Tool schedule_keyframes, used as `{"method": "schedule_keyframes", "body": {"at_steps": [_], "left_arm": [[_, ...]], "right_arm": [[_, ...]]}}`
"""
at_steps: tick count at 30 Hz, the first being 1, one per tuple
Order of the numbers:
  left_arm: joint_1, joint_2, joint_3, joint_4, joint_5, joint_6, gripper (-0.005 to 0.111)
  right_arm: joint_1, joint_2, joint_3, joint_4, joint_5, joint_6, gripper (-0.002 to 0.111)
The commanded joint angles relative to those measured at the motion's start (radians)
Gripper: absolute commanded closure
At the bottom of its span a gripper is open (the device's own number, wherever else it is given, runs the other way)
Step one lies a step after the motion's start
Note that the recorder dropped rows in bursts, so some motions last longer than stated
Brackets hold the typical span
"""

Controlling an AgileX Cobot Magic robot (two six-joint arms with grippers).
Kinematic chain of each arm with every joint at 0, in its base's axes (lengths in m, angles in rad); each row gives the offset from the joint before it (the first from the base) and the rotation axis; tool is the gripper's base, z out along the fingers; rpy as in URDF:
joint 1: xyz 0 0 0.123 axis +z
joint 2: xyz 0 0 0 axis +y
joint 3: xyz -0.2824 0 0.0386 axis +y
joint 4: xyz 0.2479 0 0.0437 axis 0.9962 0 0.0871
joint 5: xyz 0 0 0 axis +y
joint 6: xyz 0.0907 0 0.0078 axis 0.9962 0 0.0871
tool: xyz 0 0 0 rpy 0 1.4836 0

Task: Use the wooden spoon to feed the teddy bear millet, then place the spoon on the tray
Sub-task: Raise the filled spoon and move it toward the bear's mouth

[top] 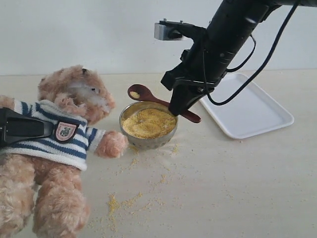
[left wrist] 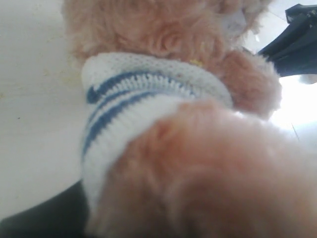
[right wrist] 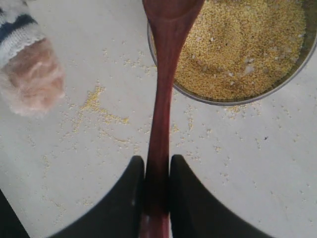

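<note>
the right gripper (top: pixel 178 108) is clenched on the thin handle of the smooth reddish-brown wooden spoon (top: pixel 153 98). its oval bowl holds a few grains by the rim of the round metal bowl (top: pixel 148 141) of fine yellow millet (top: pixel 148 122), near the fluffy teddy bear (top: pixel 74 94). the left gripper (top: pixel 34 128) lies across the bear's striped knit shirt (top: pixel 54 148); i cannot tell its grip. the shield badge (top: pixel 65 131) is too small to read. the flat white tray (top: pixel 247 111) sits apart from the bowl.

Matte black arm (top: pixel 233 29), loose black cables (top: pixel 270 56) looping off it, little grey camera box (top: pixel 166 30), rounded black fingers (right wrist: pixel 126 201).
</note>
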Motion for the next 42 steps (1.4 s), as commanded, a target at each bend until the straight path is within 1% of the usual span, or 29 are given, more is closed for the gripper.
{"method": "schedule_keyframes", "body": {"at_steps": [1,6,11,16,20,25,29,31,37,42], "left_arm": [[0.002,-0.002,0.006,-0.071,0.033,0.012,0.102],[0.002,0.007,0.037,-0.136,0.006,0.012,0.102],[0.002,0.075,0.088,-0.199,-0.034,-0.011,0.102],[0.002,0.175,0.094,-0.238,0.049,-0.016,0.102],[0.002,0.246,0.094,-0.269,0.102,-0.016,0.102],[0.002,0.317,0.094,-0.309,0.195,-0.018,0.102],[0.002,0.345,0.094,-0.33,0.203,-0.018,0.102],[0.002,0.352,0.094,-0.334,0.203,-0.018,0.102],[0.002,0.36,0.094,-0.334,0.203,-0.018,0.102],[0.002,0.36,0.094,-0.334,0.203,-0.018,0.102]], "right_arm": [[-0.008,-0.014,-0.006,0.013,0.005,-0.014,0.108],[-0.008,-0.027,-0.006,0.005,0.005,-0.009,0.108],[-0.008,-0.044,-0.006,-0.005,0.005,-0.007,0.108],[-0.008,-0.06,-0.006,0.016,0.005,-0.007,0.108],[-0.006,-0.062,-0.006,0.081,0.005,-0.007,0.108],[0.018,-0.062,-0.006,0.075,0.005,0.0,0.108],[0.068,-0.062,-0.006,0.056,0.005,-0.003,0.108],[0.106,-0.062,-0.006,0.013,0.003,-0.004,0.108],[0.221,-0.062,-0.006,-0.193,-0.118,0.026,0.108],[0.267,-0.062,-0.006,-0.22,-0.201,0.037,0.108]]}}
